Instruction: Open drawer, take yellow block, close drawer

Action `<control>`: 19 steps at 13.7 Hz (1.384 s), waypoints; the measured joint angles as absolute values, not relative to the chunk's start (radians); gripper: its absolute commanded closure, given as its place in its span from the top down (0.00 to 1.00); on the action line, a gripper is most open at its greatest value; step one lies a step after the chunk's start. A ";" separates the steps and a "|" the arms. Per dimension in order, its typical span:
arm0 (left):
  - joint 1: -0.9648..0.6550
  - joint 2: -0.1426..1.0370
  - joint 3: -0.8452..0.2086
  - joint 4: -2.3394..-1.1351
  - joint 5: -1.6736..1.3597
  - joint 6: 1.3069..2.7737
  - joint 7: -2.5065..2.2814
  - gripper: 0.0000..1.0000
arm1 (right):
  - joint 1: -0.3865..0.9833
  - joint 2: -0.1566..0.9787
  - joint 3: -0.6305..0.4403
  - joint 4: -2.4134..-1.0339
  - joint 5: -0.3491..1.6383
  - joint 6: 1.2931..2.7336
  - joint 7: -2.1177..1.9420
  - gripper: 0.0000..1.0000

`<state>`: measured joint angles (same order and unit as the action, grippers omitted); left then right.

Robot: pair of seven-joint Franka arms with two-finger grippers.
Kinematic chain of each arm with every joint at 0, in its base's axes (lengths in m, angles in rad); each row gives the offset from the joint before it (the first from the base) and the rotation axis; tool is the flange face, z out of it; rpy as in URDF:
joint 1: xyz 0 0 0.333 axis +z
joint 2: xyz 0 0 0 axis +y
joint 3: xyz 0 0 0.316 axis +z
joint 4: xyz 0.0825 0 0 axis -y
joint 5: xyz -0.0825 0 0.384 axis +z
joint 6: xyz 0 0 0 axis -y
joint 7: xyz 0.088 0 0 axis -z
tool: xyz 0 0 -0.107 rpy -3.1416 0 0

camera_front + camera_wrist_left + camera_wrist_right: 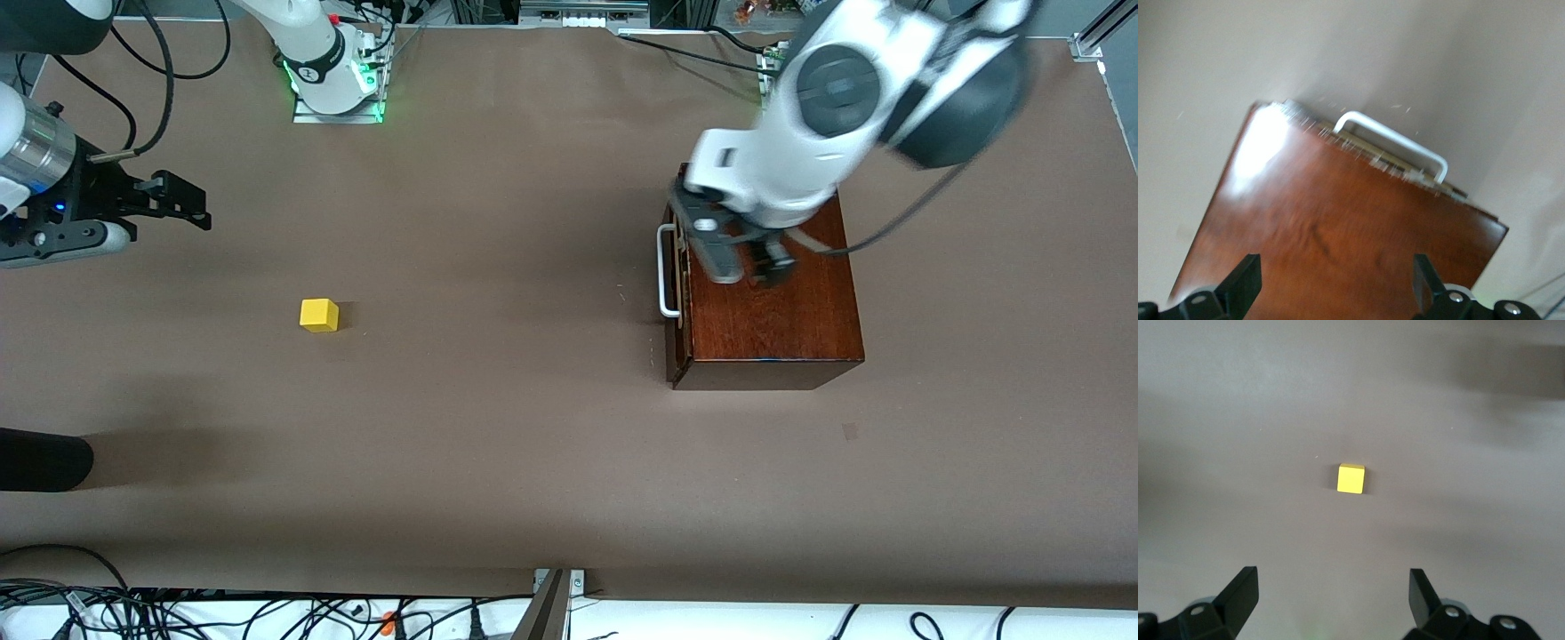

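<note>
The yellow block (pixel 319 315) lies on the bare table toward the right arm's end; it also shows in the right wrist view (pixel 1351 479). The mahogany box (pixel 782 311) stands toward the left arm's end. Its drawer (pixel 677 293) looks pushed in, and only a thin strip of the front shows beside the white loop handle (pixel 665 271). The handle (pixel 1395 137) and box top (pixel 1338 220) show in the left wrist view. My left gripper (pixel 749 267) (pixel 1336 270) hangs open and empty over the box top. My right gripper (pixel 191 206) (pixel 1333 583) is open and empty, up over the table, with the block below it.
A brown mat (pixel 498 427) covers the table. A dark object (pixel 40 460) lies at the mat's edge at the right arm's end, nearer to the front camera than the block. Cables (pixel 178 613) run along the table's front edge.
</note>
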<state>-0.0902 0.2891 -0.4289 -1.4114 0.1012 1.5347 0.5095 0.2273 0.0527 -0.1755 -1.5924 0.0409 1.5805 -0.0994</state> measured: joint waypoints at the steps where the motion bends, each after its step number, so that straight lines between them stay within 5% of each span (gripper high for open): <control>1: -0.056 0.282 -0.427 -1.382 0.101 1.494 0.480 1.00 | 0.227 0.053 -0.182 -1.571 0.041 1.568 -0.099 1.00; 6: 0.024 0.203 -0.284 -1.367 0.077 1.434 0.344 1.00 | 0.225 0.054 -0.191 -1.513 0.021 1.519 -0.099 1.00; 12: -0.038 0.000 -0.046 -1.611 0.046 1.627 0.049 1.00 | 0.226 0.058 -0.191 -1.513 0.019 1.518 -0.099 1.00; 19: -0.045 -0.022 -0.027 -1.674 0.045 1.623 0.045 1.00 | 0.228 0.058 -0.182 -1.513 0.019 1.518 -0.099 1.00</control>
<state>-0.0452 -0.0221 -0.0266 -1.6736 0.0448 1.6231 0.0453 0.2282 0.0580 -0.1823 -1.5130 0.0193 1.5181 -0.0995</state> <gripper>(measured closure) 0.000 0.000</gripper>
